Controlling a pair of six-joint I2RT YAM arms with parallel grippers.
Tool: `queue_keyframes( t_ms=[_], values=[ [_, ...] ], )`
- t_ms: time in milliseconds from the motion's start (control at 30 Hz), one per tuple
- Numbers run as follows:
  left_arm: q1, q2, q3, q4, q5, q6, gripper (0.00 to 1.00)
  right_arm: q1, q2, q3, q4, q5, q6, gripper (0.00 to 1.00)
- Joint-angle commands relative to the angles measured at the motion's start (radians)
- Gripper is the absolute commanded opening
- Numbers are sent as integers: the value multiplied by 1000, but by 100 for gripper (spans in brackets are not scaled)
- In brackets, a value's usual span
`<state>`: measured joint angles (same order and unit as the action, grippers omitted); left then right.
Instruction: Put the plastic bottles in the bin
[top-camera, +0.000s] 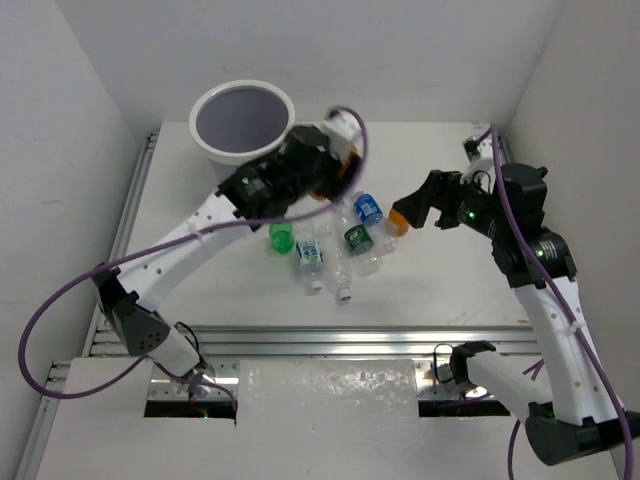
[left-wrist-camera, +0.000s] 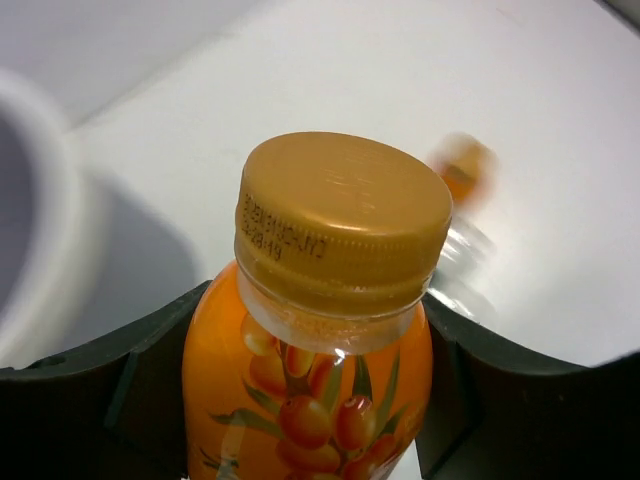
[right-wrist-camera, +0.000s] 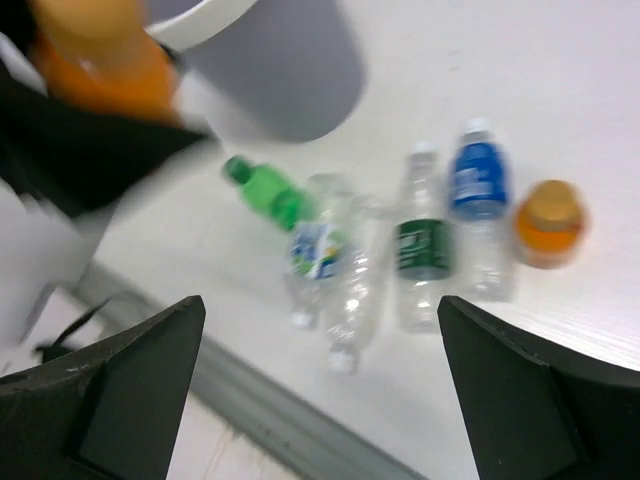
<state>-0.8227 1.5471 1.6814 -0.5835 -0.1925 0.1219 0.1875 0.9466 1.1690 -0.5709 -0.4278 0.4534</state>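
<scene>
My left gripper (top-camera: 335, 165) is shut on an orange bottle (left-wrist-camera: 315, 385) with a gold cap, held upright between its black fingers (left-wrist-camera: 130, 390), just right of the bin (top-camera: 203, 138). The bin's white rim (left-wrist-camera: 40, 230) shows at the left of the left wrist view. My right gripper (top-camera: 415, 205) is open and empty above the table, right of the bottle cluster. On the table lie a second orange bottle (right-wrist-camera: 547, 222), a blue-labelled one (right-wrist-camera: 478, 190), a dark-green-labelled one (right-wrist-camera: 424, 248), a green one (right-wrist-camera: 268, 190) and two clear ones (right-wrist-camera: 318, 250).
An aluminium rail (top-camera: 330, 335) runs along the table's near edge. White walls close in the left, back and right sides. A purple cable (top-camera: 355, 135) loops over the left arm beside the bin.
</scene>
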Motion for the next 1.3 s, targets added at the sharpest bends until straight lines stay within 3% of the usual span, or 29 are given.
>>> queue_keyframes(
  t_ms=[0, 100, 167, 233, 333, 367, 433, 500, 667, 833, 900, 1067, 1133, 1267],
  values=[
    [212, 1, 151, 56, -248, -207, 0, 6, -38, 27, 2, 311, 47, 99],
    [397, 85, 277, 14, -268, -327, 2, 6, 9, 31, -15, 293, 21, 99],
    [523, 134, 366, 8, -205, -373, 5, 6, 56, 6, -7, 271, 13, 99],
    [606, 229, 467, 7, -162, -381, 13, 6, 90, -21, 26, 261, 5, 99],
    [672, 390, 661, -68, -107, -395, 31, 6, 136, -45, 48, 255, -13, 99],
    [689, 437, 684, -78, -55, -412, 49, 6, 176, -46, 52, 256, -28, 99],
    [723, 450, 686, -62, 2, -436, 75, 6, 219, -48, 90, 251, -54, 99],
    [729, 450, 684, -43, 44, -452, 86, 6, 297, -42, 111, 276, -90, 99],
    [731, 421, 675, -18, 91, -453, 100, 6, 502, 40, 124, 371, -133, 99],
    [732, 325, 603, -38, 96, -450, 100, 6, 619, 86, 138, 412, -153, 99],
    [732, 224, 505, -44, 103, -468, 100, 6, 670, 93, 143, 397, -154, 96],
    [728, -101, 85, 110, 224, -537, 100, 6, 747, 101, 193, 440, -171, 88],
    [714, -203, -12, 163, 255, -544, 100, 6, 788, 121, 206, 455, -173, 85],
    [662, -283, -161, 156, 280, -515, 100, 6, 837, 143, 210, 474, -179, 64]
  ],
)
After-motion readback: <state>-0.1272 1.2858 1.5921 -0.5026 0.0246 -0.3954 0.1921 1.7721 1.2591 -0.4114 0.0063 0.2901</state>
